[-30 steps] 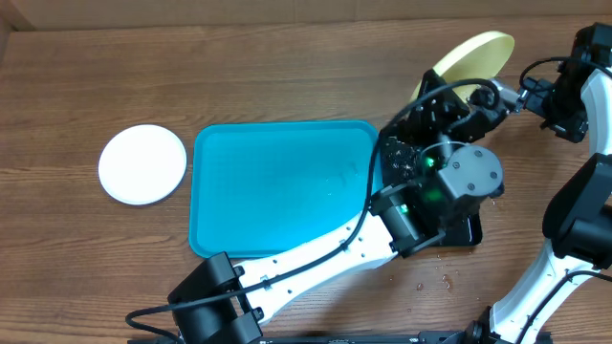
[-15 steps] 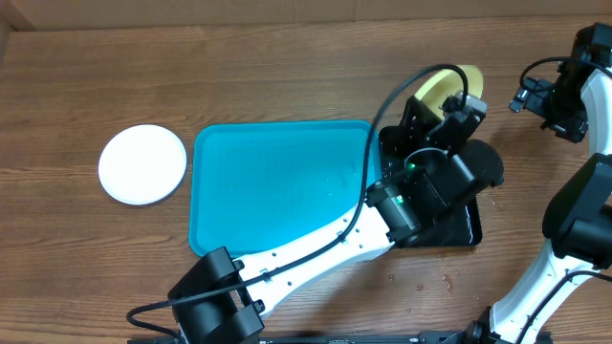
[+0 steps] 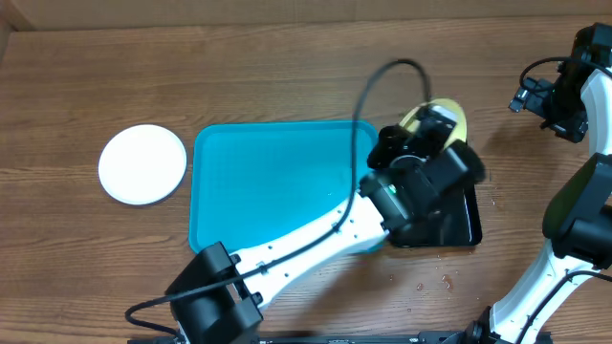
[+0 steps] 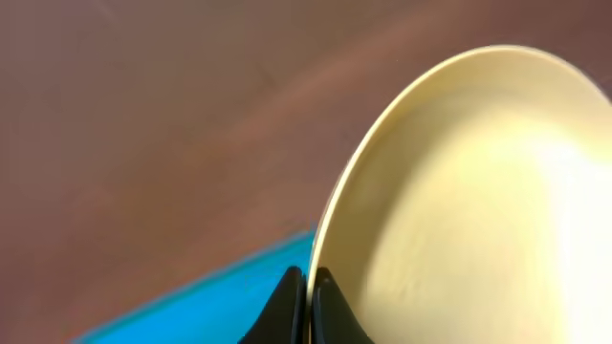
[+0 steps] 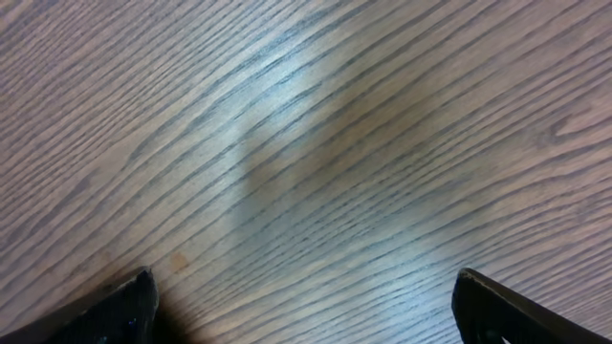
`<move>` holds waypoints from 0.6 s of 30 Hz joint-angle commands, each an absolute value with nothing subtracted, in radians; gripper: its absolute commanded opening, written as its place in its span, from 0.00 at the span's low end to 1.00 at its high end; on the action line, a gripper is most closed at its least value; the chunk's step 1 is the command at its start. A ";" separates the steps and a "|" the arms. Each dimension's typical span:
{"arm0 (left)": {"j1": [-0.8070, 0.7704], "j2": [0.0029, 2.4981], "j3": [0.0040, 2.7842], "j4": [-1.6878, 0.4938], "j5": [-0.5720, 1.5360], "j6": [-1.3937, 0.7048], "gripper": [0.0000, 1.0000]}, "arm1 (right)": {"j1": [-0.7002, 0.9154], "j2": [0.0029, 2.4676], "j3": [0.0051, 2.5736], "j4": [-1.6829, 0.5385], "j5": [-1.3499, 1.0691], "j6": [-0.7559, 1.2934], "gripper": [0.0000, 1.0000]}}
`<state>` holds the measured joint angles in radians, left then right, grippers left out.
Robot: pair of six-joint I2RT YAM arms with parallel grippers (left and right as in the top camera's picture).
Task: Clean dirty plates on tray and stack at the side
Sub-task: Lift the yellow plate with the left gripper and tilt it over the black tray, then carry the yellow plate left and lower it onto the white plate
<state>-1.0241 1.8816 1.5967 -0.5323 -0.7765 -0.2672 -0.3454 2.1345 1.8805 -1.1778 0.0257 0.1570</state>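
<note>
left pincer [image 4: 308, 290] clamped on yellow plate [image 4: 459, 191] rim, plate tilted beside tray [image 3: 268, 191], right pincer [image 5: 301, 296] gaping

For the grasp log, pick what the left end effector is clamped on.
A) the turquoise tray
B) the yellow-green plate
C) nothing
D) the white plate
B: in the left wrist view the left end effector pinches the rim of the yellow-green plate, while the white plate lies apart, to the left of the turquoise tray.
</note>
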 commanded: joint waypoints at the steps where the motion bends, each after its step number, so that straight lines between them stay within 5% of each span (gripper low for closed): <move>1: -0.934 1.877 1.605 -0.571 -0.437 -0.543 0.04 | -0.345 2.104 1.897 -1.175 0.025 0.161 1.00; 12: -0.403 1.863 1.605 -0.745 0.073 -0.734 0.04 | -0.345 2.104 1.897 -1.175 0.025 0.161 1.00; 18: -0.073 1.863 1.605 -0.920 0.144 -0.714 0.04 | -0.345 2.104 1.897 -1.175 0.025 0.161 1.00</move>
